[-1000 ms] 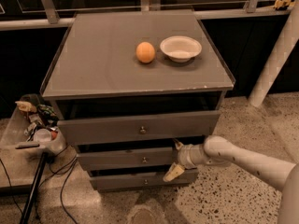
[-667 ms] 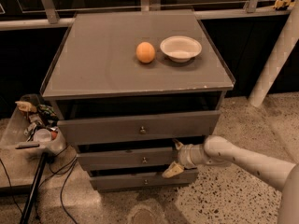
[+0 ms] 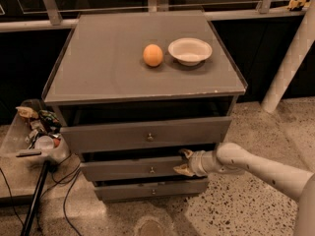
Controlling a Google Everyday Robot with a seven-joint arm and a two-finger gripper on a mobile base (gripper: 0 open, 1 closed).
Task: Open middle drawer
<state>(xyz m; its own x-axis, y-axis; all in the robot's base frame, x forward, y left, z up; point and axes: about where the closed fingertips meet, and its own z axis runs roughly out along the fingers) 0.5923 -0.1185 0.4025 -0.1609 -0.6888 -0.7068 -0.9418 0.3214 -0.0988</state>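
The middle drawer [image 3: 133,169] is the medium grey front with a small round knob [image 3: 151,170], between a taller front above and a slimmer one below. It stands slightly proud of the cabinet. My gripper [image 3: 183,162] is at the drawer front's right end, well right of the knob, on a pale arm reaching in from the lower right. Its fingers are apart: the upper fingertip [image 3: 186,153] sits at the front's top edge and the lower one lies against its face. They are closing on the front's top edge.
On the grey cabinet top [image 3: 98,68] lie an orange [image 3: 153,55] and a white bowl [image 3: 190,50]. A clear bin of clutter [image 3: 37,132], cables and a dark pole stand on the floor at left. A white post [image 3: 290,63] rises at right.
The lower finger has risen toward the upper one, narrowing the gap. The arm and the drawers have stayed where they were.
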